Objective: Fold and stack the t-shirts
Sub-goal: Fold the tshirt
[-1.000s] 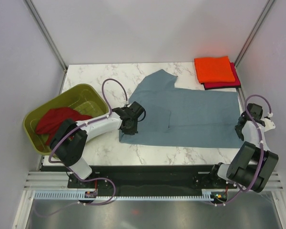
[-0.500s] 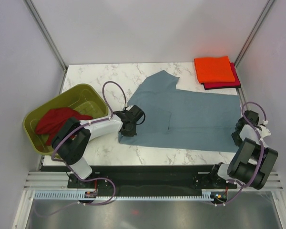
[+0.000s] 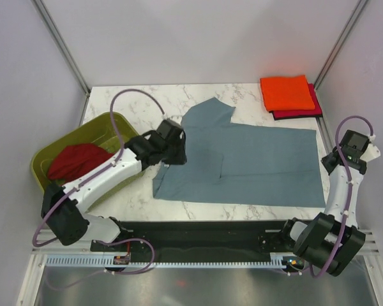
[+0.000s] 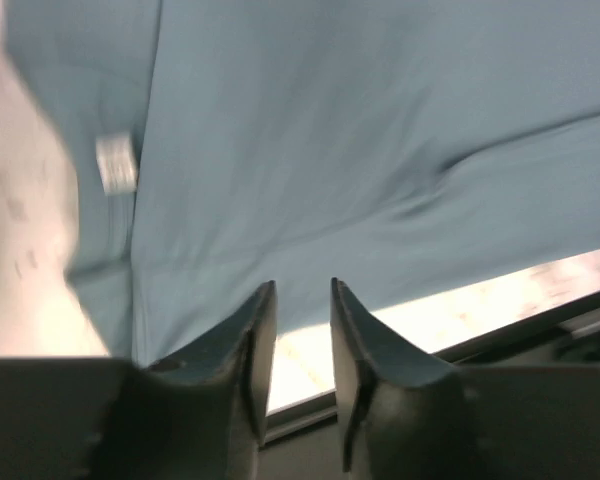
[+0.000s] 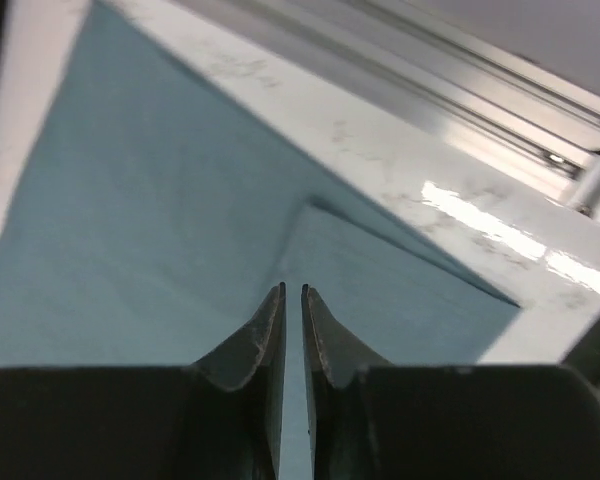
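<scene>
Four t-shirts are counted in the top view. A slate blue-grey shirt is spread flat over the middle of the marble table, one sleeve reaching toward 12 o'clock. A bright orange shirt lies folded in the table's 1 o'clock corner, stacked on a magenta-red shirt of which only the near and right margins are seen. A dark red shirt is bundled inside the one olive-green tub at 9 o'clock. Two grippers are present. The left gripper is held above the left border of the blue-grey shirt, and its fingers stand slightly apart with nothing seen between them. The right gripper is held over the shirt's right end, at 3 o'clock, its fingers drawn together to a thin slit with no cloth visibly pinched. Bare marble is exposed at 11 o'clock, between the tub and the sleeve, and as a strip along the near edge at 6 o'clock. On the right the shirt's hem lies close to the table edge. The left wrist view is motion-blurred: a small pale tag on the cloth cannot be read. In the right wrist view a folded-over corner of the cloth is seen just ahead of the fingertips. The tub's rim at 8 o'clock is partly covered by the left arm.
</scene>
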`<move>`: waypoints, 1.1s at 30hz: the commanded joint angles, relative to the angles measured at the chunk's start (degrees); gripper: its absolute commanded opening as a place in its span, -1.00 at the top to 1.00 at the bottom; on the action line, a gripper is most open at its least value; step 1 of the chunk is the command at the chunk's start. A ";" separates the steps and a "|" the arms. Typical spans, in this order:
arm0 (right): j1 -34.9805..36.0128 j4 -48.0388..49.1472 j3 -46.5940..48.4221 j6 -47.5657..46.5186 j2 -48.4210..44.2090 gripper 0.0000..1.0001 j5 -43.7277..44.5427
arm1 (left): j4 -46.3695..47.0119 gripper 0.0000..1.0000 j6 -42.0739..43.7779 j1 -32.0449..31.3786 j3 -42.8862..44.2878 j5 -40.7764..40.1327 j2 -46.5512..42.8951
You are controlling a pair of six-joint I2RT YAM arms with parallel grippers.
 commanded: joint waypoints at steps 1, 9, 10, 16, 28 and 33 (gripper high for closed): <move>0.30 5.39 2.97 -9.34 -1.22 0.61 -21.18 | 1.62 0.18 9.05 1.67 16.63 0.58 0.72; 9.35 9.01 2.11 -9.80 0.29 0.17 -23.85 | 1.88 0.15 14.86 14.23 41.37 3.81 23.30; 10.40 10.50 1.84 -9.27 -0.24 0.15 -22.88 | 3.10 0.14 15.21 14.94 44.35 4.51 25.41; 16.91 15.77 2.97 -5.23 2.56 -0.15 -22.87 | 4.08 0.10 17.85 18.37 57.27 6.98 45.01; 20.96 22.11 5.96 -6.46 11.27 -0.39 -21.64 | 6.72 -0.08 19.16 19.78 69.52 -0.75 65.24; 21.66 23.08 7.54 -6.37 13.37 -0.39 -21.29 | 8.03 -0.12 18.99 21.54 70.66 6.53 68.32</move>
